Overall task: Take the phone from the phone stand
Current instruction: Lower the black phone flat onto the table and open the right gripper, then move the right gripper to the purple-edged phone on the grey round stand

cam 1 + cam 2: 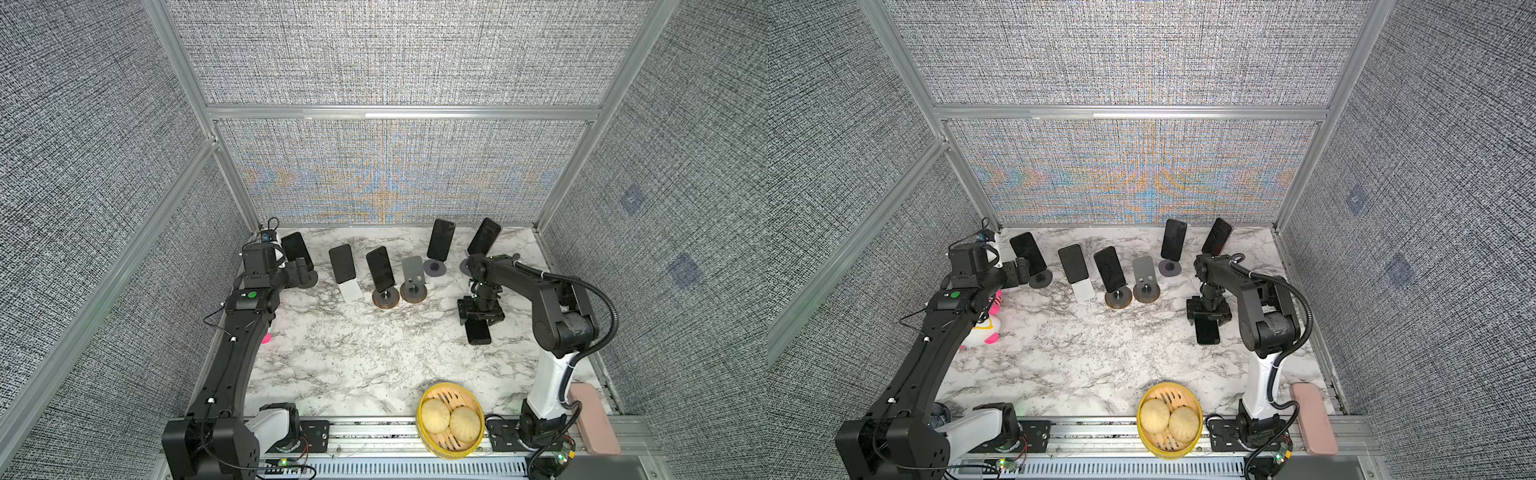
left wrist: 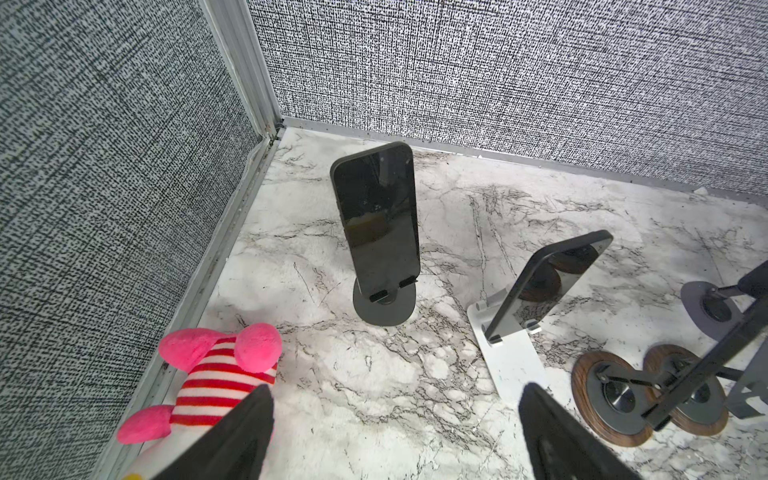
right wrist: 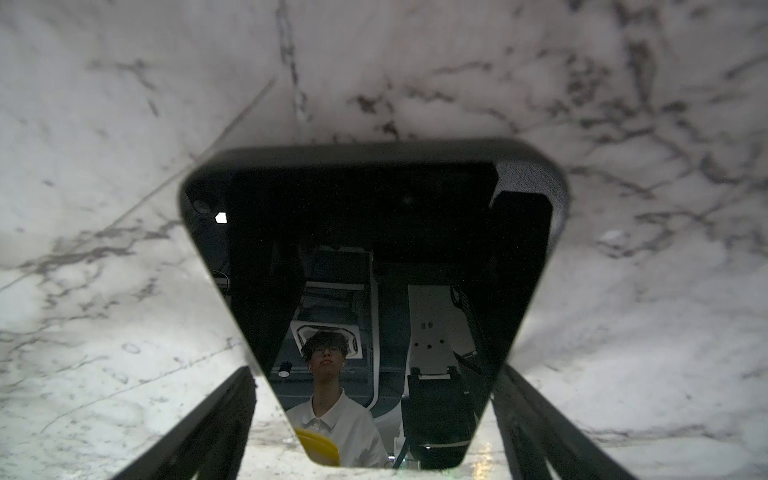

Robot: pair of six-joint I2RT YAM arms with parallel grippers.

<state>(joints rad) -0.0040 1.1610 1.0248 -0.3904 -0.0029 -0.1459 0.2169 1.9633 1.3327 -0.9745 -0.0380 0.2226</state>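
A black phone (image 1: pixel 478 332) (image 3: pixel 374 232) lies flat, screen up, on the marble table at the right. My right gripper (image 1: pixel 478 321) (image 3: pixel 374 372) hangs just above it, open, a finger on either side; marble shows between one finger and the phone's edge. An empty grey phone stand (image 1: pixel 413 276) on a round wooden base stands mid-table. Several other phones lean on stands along the back. My left gripper (image 1: pixel 305 270) (image 2: pixel 395 415) is open and holds nothing. It points at the leftmost phone (image 2: pixel 376 216) on its dark round stand (image 2: pixel 384 305).
A yellow steamer basket (image 1: pixel 420 415) with two buns sits at the front edge. A pink case (image 1: pixel 594 419) lies at the front right. A pink striped plush toy (image 1: pixel 984 328) lies under my left arm by the left wall.
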